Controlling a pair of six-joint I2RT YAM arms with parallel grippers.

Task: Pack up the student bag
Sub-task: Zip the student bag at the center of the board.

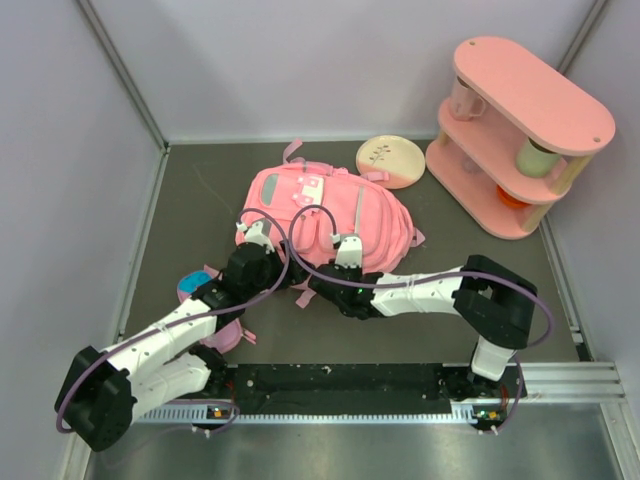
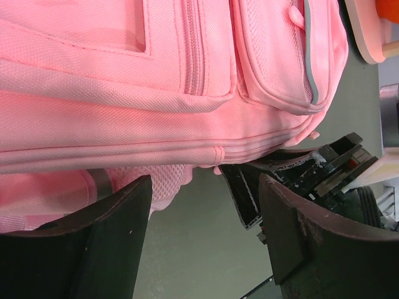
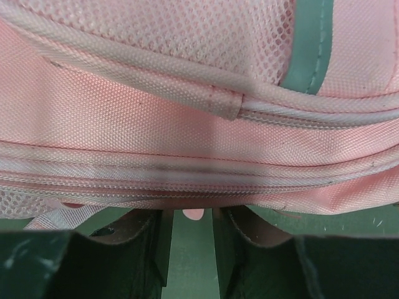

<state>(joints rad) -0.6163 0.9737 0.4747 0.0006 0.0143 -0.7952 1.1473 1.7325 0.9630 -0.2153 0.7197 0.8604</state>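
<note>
At lower left in the top view, the left gripper (image 1: 255,233) sits at the left edge of the student bag (image 1: 320,205). Its fingers (image 2: 112,249) are spread wide, with mostly grey surface (image 1: 200,190) between them. The bag lies flat in the middle of the frame, pockets up. At its lower edge the right gripper (image 1: 348,250) faces the zipper seam. Its fingers (image 3: 112,255) are narrowly apart, with a small pink tab (image 3: 194,213) at the mouth of the gap, not pinched. At upper right, a cream disc (image 1: 390,160) lies just beside the bag, and a pink shelf (image 1: 520,95) stands further right.
</note>
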